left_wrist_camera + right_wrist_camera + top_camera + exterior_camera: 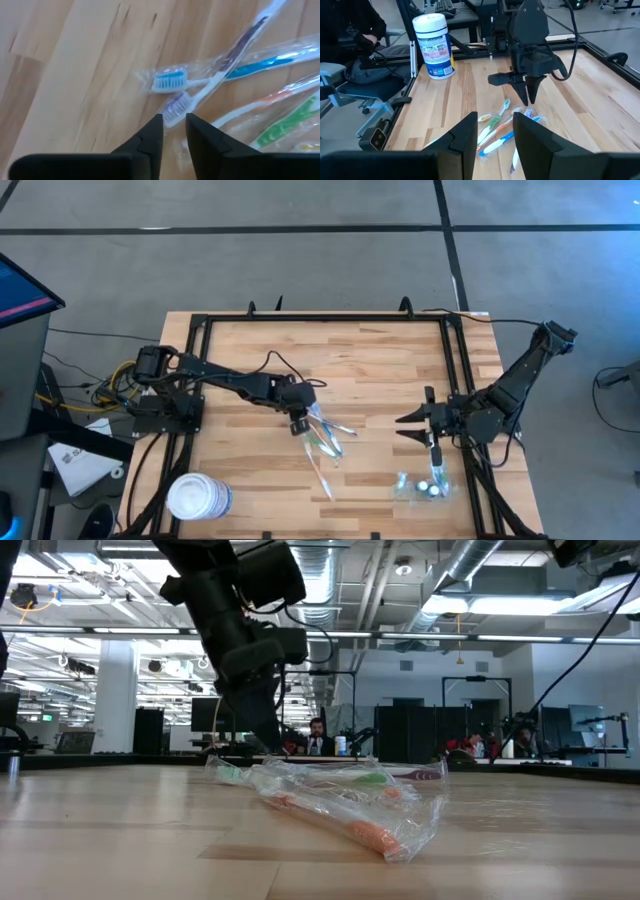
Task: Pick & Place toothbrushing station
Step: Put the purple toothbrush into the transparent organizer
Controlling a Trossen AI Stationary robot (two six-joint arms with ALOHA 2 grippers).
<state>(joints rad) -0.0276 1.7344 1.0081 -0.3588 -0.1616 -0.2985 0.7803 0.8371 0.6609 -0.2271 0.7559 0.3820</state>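
Sitting by right end effector [433,442] — clear, near-colourless toothbrushing station [421,486]

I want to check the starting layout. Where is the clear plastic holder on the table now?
In the high view, the clear plastic holder sits near the table's front right corner, just in front of the right gripper and well right of the wrapped toothbrushes.

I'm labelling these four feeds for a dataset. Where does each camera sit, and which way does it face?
High view: overhead, looking straight down on the table, both arms, the wrapped toothbrushes and the white tub.
Low view: table-top height, looking level across at the toothbrushes; one arm comes down from above.
Left wrist view: on the left arm, facing down past the left gripper, whose fingers stand slightly apart.
Right wrist view: on the right arm, facing across past the right gripper, open, to the left arm.
All four share the toothbrushes.
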